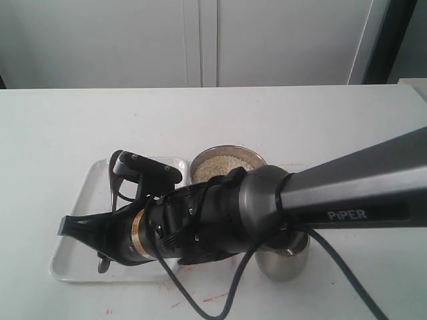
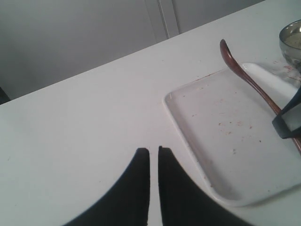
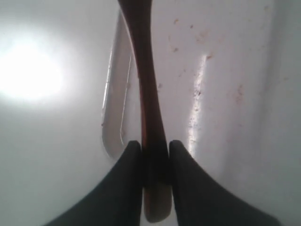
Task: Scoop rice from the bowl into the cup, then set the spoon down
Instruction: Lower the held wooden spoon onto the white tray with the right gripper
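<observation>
The right gripper (image 3: 155, 149) pinches the spoon (image 3: 146, 89) close to the handle's end, jaws closed on the thin wood. The spoon hangs over the tray (image 2: 202, 117), which in the exterior view lies at 9 o'clock from the bowl (image 1: 230, 149). Its scoop reaches past the tray's rim. The cup (image 1: 288, 263) stands at 5 o'clock from the bowl, half hidden under the arm. Rice (image 1: 223, 165) lies in the bowl. The left gripper (image 2: 154, 157) is drawn nearly together on nothing. The spoon looks light, stiff and smooth, so it could pivot in so narrow a pinch. Lowering it flat before letting go seems wise.
</observation>
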